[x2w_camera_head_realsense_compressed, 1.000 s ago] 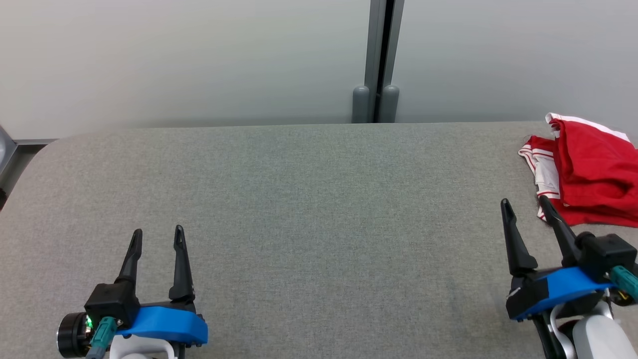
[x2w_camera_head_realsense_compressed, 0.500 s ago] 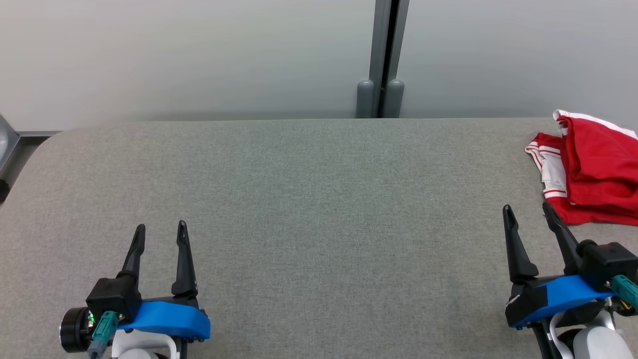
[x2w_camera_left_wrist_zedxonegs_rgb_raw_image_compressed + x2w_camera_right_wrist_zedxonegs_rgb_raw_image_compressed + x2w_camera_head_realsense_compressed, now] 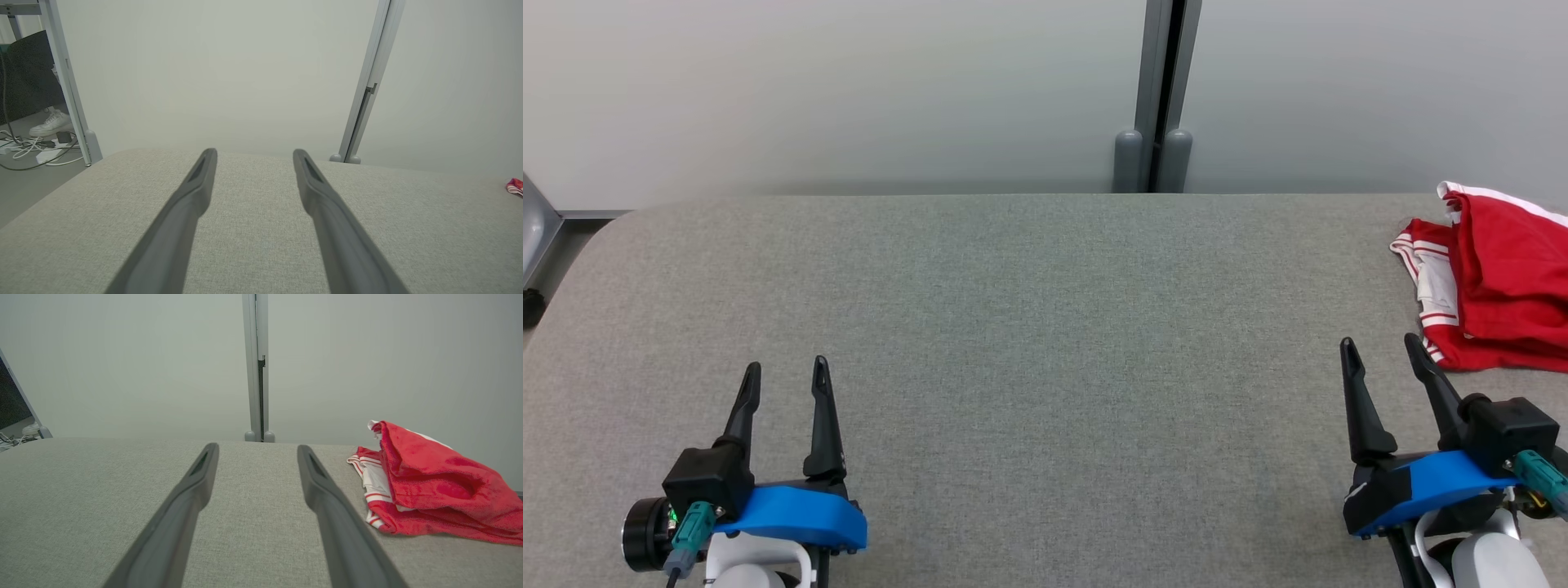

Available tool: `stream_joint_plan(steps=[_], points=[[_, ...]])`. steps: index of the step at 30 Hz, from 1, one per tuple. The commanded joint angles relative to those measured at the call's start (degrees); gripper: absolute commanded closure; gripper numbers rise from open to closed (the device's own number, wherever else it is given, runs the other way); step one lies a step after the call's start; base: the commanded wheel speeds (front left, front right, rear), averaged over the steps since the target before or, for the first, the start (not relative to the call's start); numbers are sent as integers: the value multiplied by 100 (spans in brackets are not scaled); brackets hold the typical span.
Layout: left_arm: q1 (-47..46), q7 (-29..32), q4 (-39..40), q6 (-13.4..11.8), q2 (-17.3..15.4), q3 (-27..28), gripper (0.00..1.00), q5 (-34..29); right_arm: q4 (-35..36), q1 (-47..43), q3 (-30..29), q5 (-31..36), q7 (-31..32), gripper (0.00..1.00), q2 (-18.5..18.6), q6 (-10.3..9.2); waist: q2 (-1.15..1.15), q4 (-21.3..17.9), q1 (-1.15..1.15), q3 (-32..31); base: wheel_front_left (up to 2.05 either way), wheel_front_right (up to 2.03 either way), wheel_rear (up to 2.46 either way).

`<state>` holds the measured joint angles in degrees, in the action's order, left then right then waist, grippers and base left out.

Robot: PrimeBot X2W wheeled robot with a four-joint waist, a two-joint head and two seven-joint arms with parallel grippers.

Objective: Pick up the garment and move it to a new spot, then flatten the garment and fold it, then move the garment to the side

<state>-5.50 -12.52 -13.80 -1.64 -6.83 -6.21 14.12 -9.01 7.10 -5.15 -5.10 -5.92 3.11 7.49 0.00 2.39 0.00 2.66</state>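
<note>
Garment [image 3: 1503, 278]: a red, loosely folded stack with white-striped trim, lying at the far right of the grey surface [image 3: 1045, 327]. Its striped edge faces the surface's middle. Its right end is cut off at the edge of the head view, so I cannot fix its long axis. My right gripper [image 3: 1379, 343] has its fingers apart and empty, tips pointing away from me, with the right-hand tip just beside the garment's near-left corner. My left gripper [image 3: 787, 365] is likewise spread and empty, well apart from the garment, at the near left. A grey post [image 3: 1160, 82] stands behind the surface.
</note>
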Motion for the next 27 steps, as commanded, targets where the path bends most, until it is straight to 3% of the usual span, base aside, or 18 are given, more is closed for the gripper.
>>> stream_joint_plan(steps=[1,8,9,15,27], points=[[-63,6,-12,-11,-24,-8,0,27,-19,83,17,14,-21,0,-24,2,0,-2,0,-1,0,0,0],[-111,16,-9,-59,-31,-48,0,49,-14,134,44,-21,-28,0,-26,2,0,29,0,51,0,0,0],[-50,8,-7,-33,-7,-27,100,51,-14,35,41,-12,-17,100,-10,0,0,29,0,50,0,0,0],[205,30,-297,-27,49,-10,100,120,-333,-143,31,-82,14,100,-34,0,0,29,0,50,0,0,0],[148,317,-258,115,98,192,100,1267,-361,-123,-7,-1372,211,100,-31,0,0,5,0,24,0,0,0]])
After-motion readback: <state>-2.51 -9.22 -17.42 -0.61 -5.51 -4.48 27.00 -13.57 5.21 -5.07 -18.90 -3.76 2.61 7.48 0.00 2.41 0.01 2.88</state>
